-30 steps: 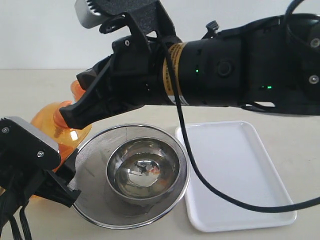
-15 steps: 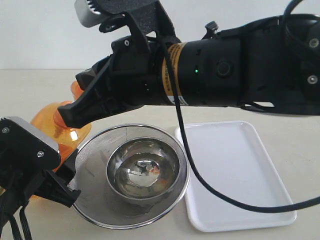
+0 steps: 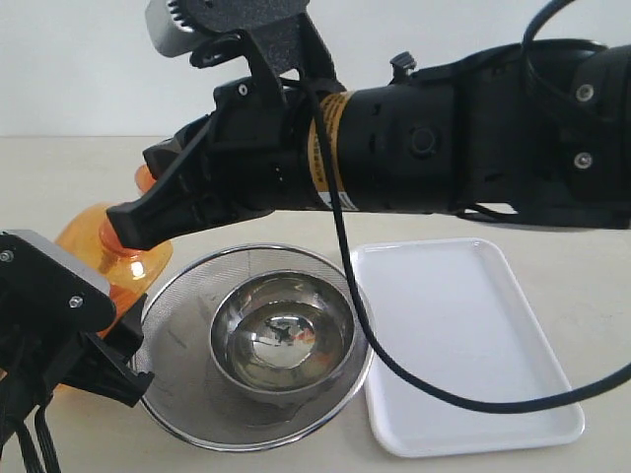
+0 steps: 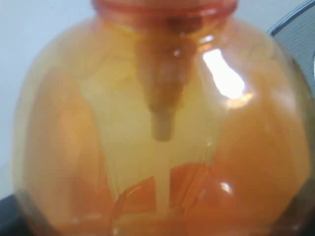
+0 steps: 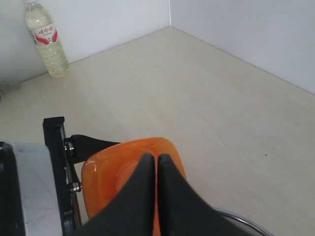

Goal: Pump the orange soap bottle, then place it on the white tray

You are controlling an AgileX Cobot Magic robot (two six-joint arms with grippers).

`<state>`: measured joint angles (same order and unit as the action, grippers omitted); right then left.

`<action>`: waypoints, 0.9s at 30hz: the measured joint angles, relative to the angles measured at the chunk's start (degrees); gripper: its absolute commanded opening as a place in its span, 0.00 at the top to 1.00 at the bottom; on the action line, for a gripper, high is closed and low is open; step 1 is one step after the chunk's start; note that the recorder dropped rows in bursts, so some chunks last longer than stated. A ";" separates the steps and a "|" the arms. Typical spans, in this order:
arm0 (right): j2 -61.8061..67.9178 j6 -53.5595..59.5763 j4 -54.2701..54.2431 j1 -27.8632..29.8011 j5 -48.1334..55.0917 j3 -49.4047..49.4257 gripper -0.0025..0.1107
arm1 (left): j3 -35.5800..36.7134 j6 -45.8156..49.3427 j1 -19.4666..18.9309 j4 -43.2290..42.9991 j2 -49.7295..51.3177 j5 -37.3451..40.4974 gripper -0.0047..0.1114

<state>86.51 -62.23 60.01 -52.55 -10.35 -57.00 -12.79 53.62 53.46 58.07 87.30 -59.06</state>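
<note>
Beige table (image 3: 592,296): carries every item listed below.

Black right arm (image 3: 444,148): reaches across to the left side. Its end effector (image 5: 156,167) has both fingers pressed together, gripping nothing, with the tips resting on top of the pump.

White tray (image 3: 463,335): lies flat with nothing on it, under the right arm's forearm and well apart from the left end effector, beyond the strainer.

Round steel mesh strainer (image 3: 177,394): sits between the left end effector and the tray, just beside both.

Orange soap bottle (image 3: 99,246): sits directly below the right end effector's tips, its long axis rising toward them, about upright as far as you can judge. Its body fills the left wrist view.

Left end effector (image 3: 94,345): appears clamped wide around the bottle's body, with one finger lying against its side in the right wrist view. This is the arm nearer the body, so you should expect it to do the carrying, across the strainer toward the tray.

Small steel bowl (image 3: 281,335): sits inside the strainer.

Orange pump head (image 3: 146,180): touches the underside of the right end effector's tips. Judged ready for a straight downward press.
</note>
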 measured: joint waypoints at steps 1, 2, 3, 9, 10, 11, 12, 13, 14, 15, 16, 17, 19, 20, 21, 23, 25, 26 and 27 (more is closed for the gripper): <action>0.00 0.00 0.00 0.00 0.00 0.00 0.98 | 0.00 0.00 0.00 0.00 0.00 0.00 0.92; 0.00 0.00 0.00 0.00 0.10 0.00 0.98 | 0.00 0.00 0.00 0.00 0.00 0.00 0.92; 0.00 0.00 0.00 0.00 0.10 0.00 0.98 | 0.00 0.00 0.00 0.00 0.00 0.00 0.92; 0.32 -0.90 0.28 -0.03 0.21 -0.10 0.98 | 0.00 0.03 0.00 0.00 0.00 0.00 0.92; 0.35 -1.00 0.42 -0.30 0.35 -0.22 0.98 | 0.00 0.03 0.00 0.12 0.00 0.00 0.92; 0.46 -1.02 0.54 -0.76 0.63 -0.22 0.98 | 0.00 0.03 0.00 0.23 0.00 0.00 0.92; 0.46 -1.02 0.54 -1.13 1.05 -0.33 0.98 | 0.00 0.03 0.00 0.35 0.00 -0.16 0.92; 0.59 -1.02 0.54 -1.47 1.21 -0.42 0.98 | 0.00 0.03 0.00 0.34 0.00 -0.15 0.92; 0.59 -1.02 0.65 -1.77 1.46 -0.46 0.98 | 0.00 0.03 0.00 0.47 0.00 -0.28 0.92; 0.59 -1.02 0.65 -2.28 1.84 -0.46 0.98 | 0.00 0.03 -0.10 0.61 0.00 -0.40 0.92; 0.59 -1.02 0.65 -2.50 2.13 -0.46 0.98 | 0.00 0.16 -0.10 0.71 0.00 -0.40 0.92; 0.59 -1.02 0.65 -2.63 2.56 -0.46 0.98 | 0.00 0.15 -0.10 0.69 0.00 -0.40 0.92; 0.59 -1.02 0.85 -2.75 3.31 -0.46 0.98 | 0.00 0.40 -0.10 0.69 0.00 -0.40 0.92; 0.59 -1.02 0.85 -2.85 3.31 -0.46 0.98 | 0.00 0.51 -0.10 0.69 0.00 -0.40 0.92; 0.59 -1.02 0.97 -2.85 3.42 -0.46 0.98 | 0.00 0.49 -0.10 0.69 0.00 -0.40 0.92; 0.59 -1.02 0.97 -2.85 3.42 -0.46 0.98 | 0.00 0.49 -0.10 0.69 0.00 -0.40 0.92; 0.59 -1.38 0.97 -2.85 3.42 -0.46 0.98 | 0.00 0.53 -0.10 0.69 0.00 -0.40 0.92; 0.59 -1.38 0.97 -2.85 3.42 -0.46 0.98 | 0.00 0.64 -0.10 0.69 0.00 -0.40 0.92; 0.59 -1.38 0.97 -2.85 3.42 -0.46 0.98 | 0.00 0.64 -0.10 0.69 0.00 -0.40 0.92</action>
<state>87.10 -63.61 60.98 -55.40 -6.92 -57.46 -12.79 54.26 53.36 58.76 87.30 -59.46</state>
